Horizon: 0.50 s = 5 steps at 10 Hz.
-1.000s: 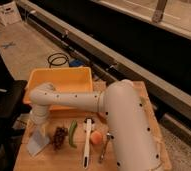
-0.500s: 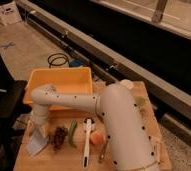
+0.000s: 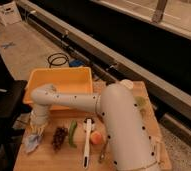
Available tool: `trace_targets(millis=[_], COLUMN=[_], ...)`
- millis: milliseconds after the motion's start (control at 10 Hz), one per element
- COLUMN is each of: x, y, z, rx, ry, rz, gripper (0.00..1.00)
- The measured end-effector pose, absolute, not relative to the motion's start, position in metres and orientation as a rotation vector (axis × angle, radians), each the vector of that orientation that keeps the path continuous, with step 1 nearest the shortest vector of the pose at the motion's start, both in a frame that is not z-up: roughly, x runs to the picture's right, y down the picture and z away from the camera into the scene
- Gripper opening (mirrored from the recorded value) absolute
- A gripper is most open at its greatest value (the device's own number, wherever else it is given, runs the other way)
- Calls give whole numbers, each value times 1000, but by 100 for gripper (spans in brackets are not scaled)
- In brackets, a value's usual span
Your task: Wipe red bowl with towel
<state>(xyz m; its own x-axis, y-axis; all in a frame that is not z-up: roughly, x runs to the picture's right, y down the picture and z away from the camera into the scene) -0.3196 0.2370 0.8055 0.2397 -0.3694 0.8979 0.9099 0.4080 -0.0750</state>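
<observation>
One gripper (image 3: 36, 133), jaws shut on the towel (image 3: 32, 143), sits beside grapes (image 3: 59, 138), near the yellow tub (image 3: 64, 80).

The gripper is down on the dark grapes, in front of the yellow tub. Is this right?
Not quite. The camera view shows the gripper down on the pale cloth, in front of the yellow tub; the grapes lie beside it.
</observation>
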Motion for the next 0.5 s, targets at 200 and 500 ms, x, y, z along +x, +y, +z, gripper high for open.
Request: trace_targets(millis=[200, 500], x=[-323, -319], y=[231, 200], z=[794, 760], rx=[-655, -553], ry=[-934, -873], rz=[-973, -959], gripper=[0, 0])
